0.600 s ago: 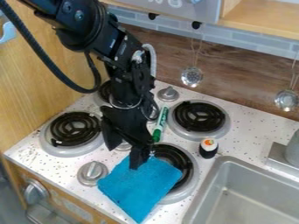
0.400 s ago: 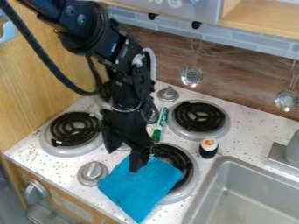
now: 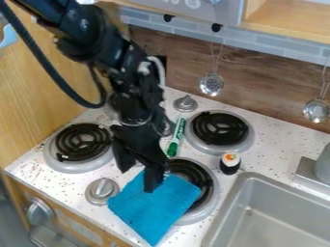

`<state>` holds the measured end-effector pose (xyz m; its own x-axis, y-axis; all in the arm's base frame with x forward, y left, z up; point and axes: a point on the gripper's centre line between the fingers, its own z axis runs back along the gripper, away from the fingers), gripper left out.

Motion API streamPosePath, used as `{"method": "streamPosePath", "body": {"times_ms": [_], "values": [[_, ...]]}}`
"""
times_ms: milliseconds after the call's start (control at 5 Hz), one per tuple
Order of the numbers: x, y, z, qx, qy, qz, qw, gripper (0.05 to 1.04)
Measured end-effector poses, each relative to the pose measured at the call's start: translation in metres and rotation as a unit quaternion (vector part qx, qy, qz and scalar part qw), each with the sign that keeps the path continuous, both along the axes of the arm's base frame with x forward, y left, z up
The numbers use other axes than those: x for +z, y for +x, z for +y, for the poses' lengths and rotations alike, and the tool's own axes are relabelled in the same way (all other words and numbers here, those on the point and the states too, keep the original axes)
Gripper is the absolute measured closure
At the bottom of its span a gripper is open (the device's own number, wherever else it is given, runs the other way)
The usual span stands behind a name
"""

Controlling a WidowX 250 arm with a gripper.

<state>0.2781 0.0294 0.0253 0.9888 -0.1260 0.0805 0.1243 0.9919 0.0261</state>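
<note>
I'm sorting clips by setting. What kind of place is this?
Probably a toy kitchen: a speckled counter holds coil burners, a metal sink sits beside them, and slotted utensils hang against the wood-look backsplash.

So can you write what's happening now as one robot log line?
hand: open, one finger over blue cloth | blue cloth: partly covering burner | green marker: beside another burner

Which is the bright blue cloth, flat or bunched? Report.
Mostly flat: the bright blue cloth shows straight edges and corners, partly over a black coil burner. Cannot tell whether doubled.
</note>
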Motion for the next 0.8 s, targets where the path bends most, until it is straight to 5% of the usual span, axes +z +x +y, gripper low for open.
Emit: {"method": "streamPosePath", "body": {"times_ms": [400, 800], "values": [[-0.012, -0.009, 0.013, -0.021, -0.027, -0.017, 0.9993, 0.082], [-0.023, -0.012, 0.013, -0.030, -0.015, -0.024, 0.9991, 0.082]]}}
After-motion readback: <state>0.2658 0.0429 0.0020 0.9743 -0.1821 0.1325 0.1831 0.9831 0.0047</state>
